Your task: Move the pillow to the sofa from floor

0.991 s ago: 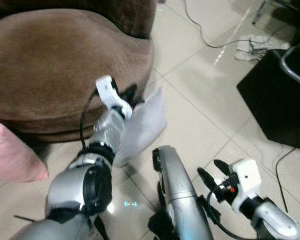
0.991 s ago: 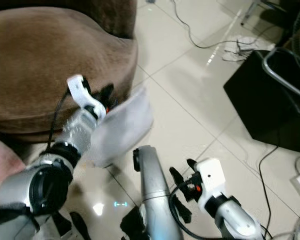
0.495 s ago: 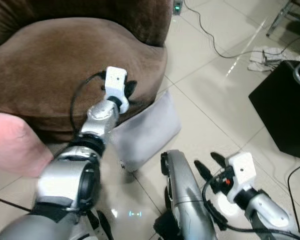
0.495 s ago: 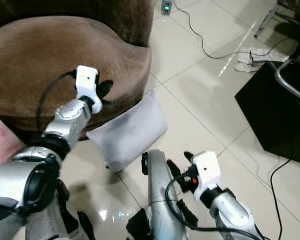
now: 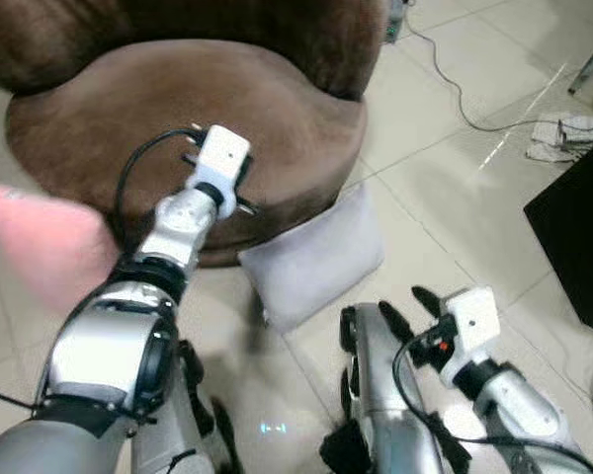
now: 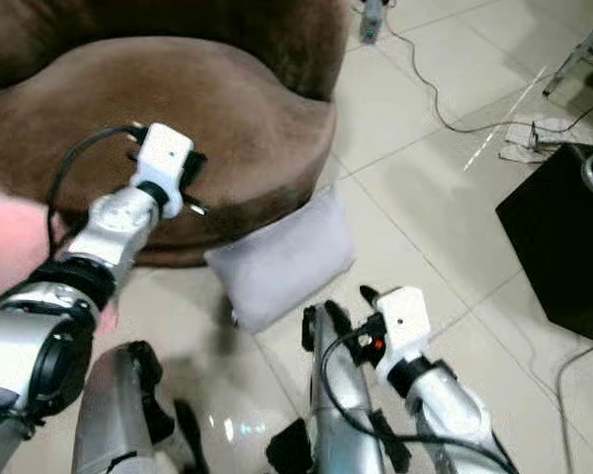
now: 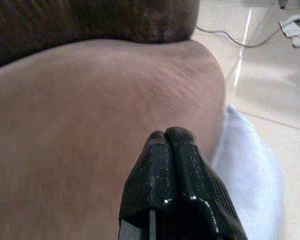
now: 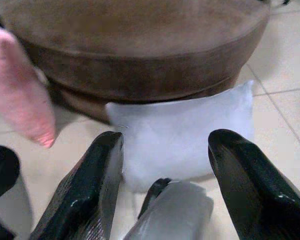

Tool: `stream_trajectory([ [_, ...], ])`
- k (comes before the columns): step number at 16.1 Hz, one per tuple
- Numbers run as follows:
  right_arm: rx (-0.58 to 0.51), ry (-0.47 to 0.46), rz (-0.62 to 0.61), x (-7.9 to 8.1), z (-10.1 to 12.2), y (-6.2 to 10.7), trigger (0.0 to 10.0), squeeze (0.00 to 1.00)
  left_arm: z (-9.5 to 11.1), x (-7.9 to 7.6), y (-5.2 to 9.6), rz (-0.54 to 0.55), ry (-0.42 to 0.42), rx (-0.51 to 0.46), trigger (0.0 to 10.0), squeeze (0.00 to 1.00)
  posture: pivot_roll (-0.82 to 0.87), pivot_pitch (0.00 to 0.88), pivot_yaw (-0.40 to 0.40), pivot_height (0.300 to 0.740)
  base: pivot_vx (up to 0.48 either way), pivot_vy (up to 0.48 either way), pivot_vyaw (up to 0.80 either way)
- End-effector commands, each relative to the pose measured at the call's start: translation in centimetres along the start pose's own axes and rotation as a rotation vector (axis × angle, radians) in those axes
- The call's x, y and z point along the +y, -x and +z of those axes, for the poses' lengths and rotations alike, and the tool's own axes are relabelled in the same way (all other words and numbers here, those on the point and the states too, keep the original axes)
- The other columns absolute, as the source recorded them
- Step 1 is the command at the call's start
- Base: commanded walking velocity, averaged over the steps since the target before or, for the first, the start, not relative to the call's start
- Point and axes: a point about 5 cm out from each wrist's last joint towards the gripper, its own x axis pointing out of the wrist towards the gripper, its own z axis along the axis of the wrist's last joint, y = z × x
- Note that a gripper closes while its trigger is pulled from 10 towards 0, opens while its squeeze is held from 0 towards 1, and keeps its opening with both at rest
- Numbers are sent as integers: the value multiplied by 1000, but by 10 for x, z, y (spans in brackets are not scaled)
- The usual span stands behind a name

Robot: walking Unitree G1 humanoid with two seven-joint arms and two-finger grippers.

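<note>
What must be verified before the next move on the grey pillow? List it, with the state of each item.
1. Grey pillow within reach, on the floor leaning against the sofa base: ok.
2. Right gripper open and facing the pillow: ok.
3. Left gripper ready to grasp: not ok, fingers shut, over the sofa seat.
4. Pillow gripped: not ok, neither gripper touches it.
5. Bare seat room to set it down: ok.
6. Pink pillow clear of the left arm: cannot tell, it is blurred beside it.
</note>
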Motion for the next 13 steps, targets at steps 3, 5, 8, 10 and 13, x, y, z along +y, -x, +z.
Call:
stream_trajectory([
  [3,24,3,-9,0,-6,5,10000,0,-17,-12,3,-48,-8,59,10000,0,-352,197,-34,520,-480,0,0],
  [5,23,7,-7,0,-5,6,10000,0,-21,-14,4,-54,-2,79,10000,0,-353,199,-36,520,-476,0,0],
  [8,18,31,0,-4,3,9,10000,0,-28,-16,6,-51,1,105,10000,0,-359,202,-43,520,-316,0,0],
  [10,22,38,0,-5,4,9,10000,0,-29,-20,6,-67,-5,100,10000,0,-360,207,-47,520,0,0,0],
  [13,28,30,18,2,1,9,10000,0,-30,-22,6,-52,18,95,10000,0,-357,212,-55,520,0,0,0],
])
